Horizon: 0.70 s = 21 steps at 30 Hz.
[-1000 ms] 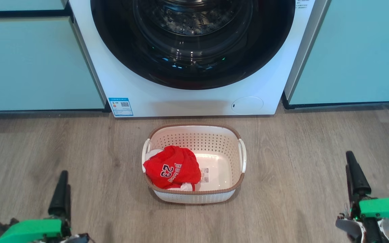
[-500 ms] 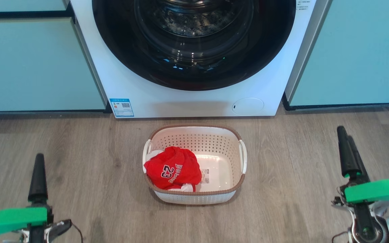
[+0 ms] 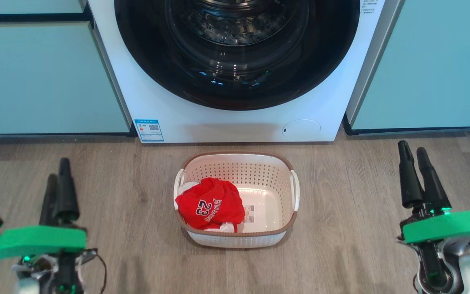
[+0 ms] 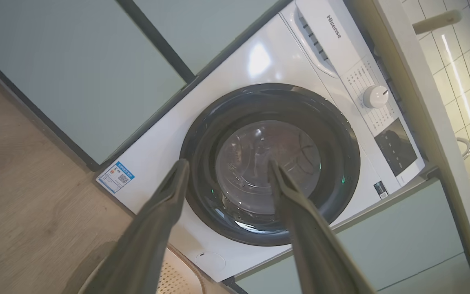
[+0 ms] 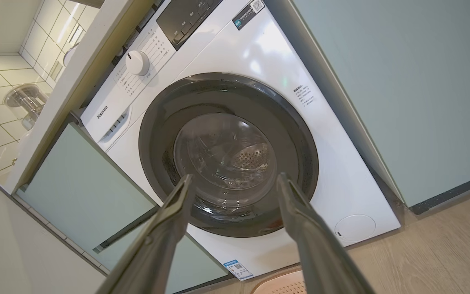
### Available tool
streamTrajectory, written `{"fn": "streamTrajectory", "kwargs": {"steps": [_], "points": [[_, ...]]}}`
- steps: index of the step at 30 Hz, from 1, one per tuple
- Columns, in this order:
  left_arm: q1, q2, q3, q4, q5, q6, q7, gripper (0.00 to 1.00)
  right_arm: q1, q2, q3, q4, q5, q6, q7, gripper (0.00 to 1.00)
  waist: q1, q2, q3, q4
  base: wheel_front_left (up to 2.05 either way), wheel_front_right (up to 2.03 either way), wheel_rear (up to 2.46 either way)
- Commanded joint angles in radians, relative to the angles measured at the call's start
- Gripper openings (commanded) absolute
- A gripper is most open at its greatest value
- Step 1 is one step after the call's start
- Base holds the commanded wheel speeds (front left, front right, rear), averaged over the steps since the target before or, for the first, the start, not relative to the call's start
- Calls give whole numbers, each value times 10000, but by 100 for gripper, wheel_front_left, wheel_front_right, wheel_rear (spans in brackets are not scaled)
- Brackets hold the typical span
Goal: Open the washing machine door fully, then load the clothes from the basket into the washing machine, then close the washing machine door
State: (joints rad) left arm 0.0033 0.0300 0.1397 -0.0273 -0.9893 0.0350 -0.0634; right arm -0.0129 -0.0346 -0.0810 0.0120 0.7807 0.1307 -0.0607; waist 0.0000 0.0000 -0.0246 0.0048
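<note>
The white washing machine point(image 3: 169, 110) stands ahead between teal cabinets. Its round black washing machine door point(image 3: 235, 53) point(image 4: 269, 163) point(image 5: 229, 153) sits flush against the front, glass centre curving inward. On the floor before it stands the cream basket point(image 3: 271, 192), with the clothes point(image 3: 210, 208), a red "23" jersey over a bit of white fabric, in its left half. My left gripper point(image 3: 58, 175) point(image 4: 227, 171) hovers open at the lower left, well left of the basket. My right gripper point(image 3: 412, 151) point(image 5: 235, 183) hovers open at the lower right. Both hold nothing.
Pale teal cabinets point(image 3: 43, 77) point(image 3: 435, 61) flank the machine on both sides. The floor point(image 3: 341, 212) is wood-look planks. A control knob point(image 4: 375, 96) point(image 5: 137, 63) and a dark display sit on the machine's top panel. A small round flap point(image 3: 301, 130) is low on the front.
Both grippers have risen and moved forward toward the machine, and each has turned so that both fingers now show side by side. The camera has shifted slightly.
</note>
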Motion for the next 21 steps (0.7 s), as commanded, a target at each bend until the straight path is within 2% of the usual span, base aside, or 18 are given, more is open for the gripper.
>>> {"fn": "streamTrajectory", "kwargs": {"steps": [1,12,16,21], "points": [[-267,110,-61,-632,571,192,-126,100,-573,-94,140,-534,-387,1,-140,100,0,0,0,-9,0,0,0],[-90,215,-1816,-1194,3455,1207,-449,100,-443,-105,160,-370,-1779,1,-464,100,0,0,-37,-138,0,0,0],[-67,570,-2557,-1142,4227,1950,-566,100,-390,-109,144,-97,-2211,1,-582,100,0,0,-78,-187,0,0,0],[-135,1182,-3659,-1014,5007,3151,-712,100,-347,-114,260,206,-2576,1,-730,100,0,0,-130,-237,0,0,0]]}}
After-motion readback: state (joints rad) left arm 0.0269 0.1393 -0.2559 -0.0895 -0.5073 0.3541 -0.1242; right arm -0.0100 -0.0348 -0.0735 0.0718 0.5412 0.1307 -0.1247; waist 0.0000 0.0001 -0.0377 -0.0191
